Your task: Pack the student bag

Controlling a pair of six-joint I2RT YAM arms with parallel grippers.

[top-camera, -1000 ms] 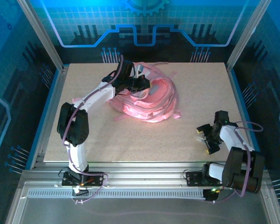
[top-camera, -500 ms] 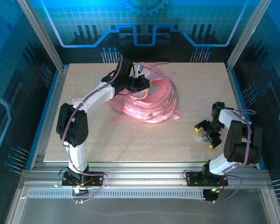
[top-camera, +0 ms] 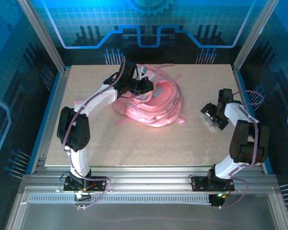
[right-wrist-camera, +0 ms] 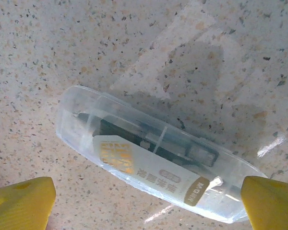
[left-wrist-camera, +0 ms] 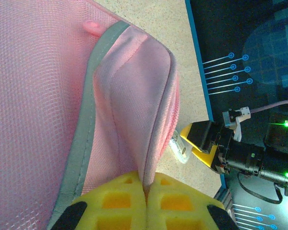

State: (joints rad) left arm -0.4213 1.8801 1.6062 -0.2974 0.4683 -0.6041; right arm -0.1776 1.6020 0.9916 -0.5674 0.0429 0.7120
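The student bag, a big soft pink backpack, lies crumpled at the back middle of the table. My left gripper is shut on a fold of its pink fabric edge, pinched between the yellow pads. To the right, my right gripper hovers open over a clear plastic case with a white label and dark items inside, lying flat on the table. Its yellow fingertips stand wide on either side of the case, apart from it. In the left wrist view the case lies just beyond the bag.
A small flat pink item lies by the left arm's elbow. Pink straps trail from the bag towards the right. Metal frame posts and a raised rail border the speckled table.
The right arm has swung away from the near right edge, farther up the table towards the bag's right side. The left gripper stays shut on the bag.
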